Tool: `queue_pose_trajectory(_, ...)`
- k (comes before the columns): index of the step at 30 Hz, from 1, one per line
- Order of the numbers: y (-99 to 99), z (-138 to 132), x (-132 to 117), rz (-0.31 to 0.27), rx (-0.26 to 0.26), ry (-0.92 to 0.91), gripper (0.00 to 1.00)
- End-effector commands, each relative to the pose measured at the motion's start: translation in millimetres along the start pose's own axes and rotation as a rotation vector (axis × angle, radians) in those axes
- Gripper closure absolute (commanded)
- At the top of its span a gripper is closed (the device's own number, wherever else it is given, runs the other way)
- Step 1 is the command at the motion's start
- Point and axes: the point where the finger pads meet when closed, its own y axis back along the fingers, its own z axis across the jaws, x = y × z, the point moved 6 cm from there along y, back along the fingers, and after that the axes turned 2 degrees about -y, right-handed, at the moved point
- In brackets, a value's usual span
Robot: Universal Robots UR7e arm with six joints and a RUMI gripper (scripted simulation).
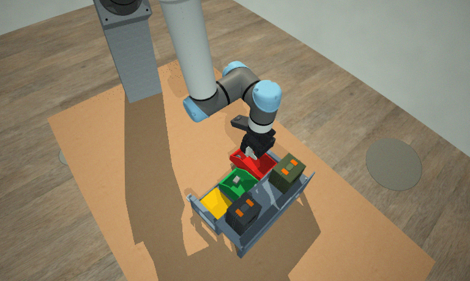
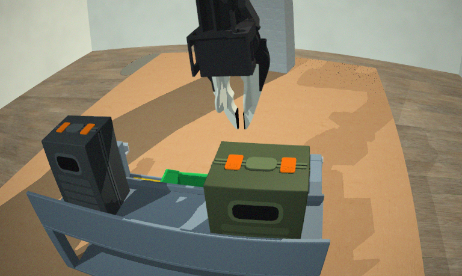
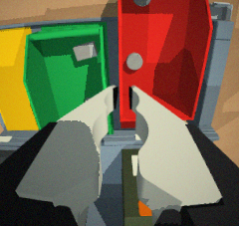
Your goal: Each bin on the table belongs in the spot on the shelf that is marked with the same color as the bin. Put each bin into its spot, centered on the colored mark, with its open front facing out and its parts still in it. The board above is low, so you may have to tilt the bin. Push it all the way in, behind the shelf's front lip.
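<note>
From the top, the gripper [image 1: 254,157] [image 2: 241,127] [image 3: 122,88] is above the red bin [image 1: 264,164] [image 3: 166,17], whose far end juts past the edge of the shelf [image 1: 265,198] [image 2: 204,240] [image 3: 216,62].

In the exterior view, its fingers are nearly together on nothing, with open air between the tips and the olive case [image 1: 287,172] [image 2: 258,191] below.

At the wrist, the green bin [image 1: 238,186] [image 2: 192,179] [image 3: 62,87] and yellow bin [image 1: 215,202] [image 3: 12,82] lie left of the fingertips, inside the shelf edge.
</note>
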Motion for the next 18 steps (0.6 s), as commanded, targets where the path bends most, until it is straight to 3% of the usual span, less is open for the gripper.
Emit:
queue_pose_trajectory(1, 1.9, 0.2, -0.4, -0.001, 0.0, 0.0, 0.95)
queue_pose_trajectory(12, 2.3, 0.2, -0.4, -0.001, 0.0, 0.0, 0.95)
queue_pose_trajectory(13, 2.3, 0.2, -0.4, -0.001, 0.0, 0.0, 1.0)
queue_pose_trajectory(18, 2.3, 0.2, -0.4, -0.001, 0.0, 0.0, 1.0)
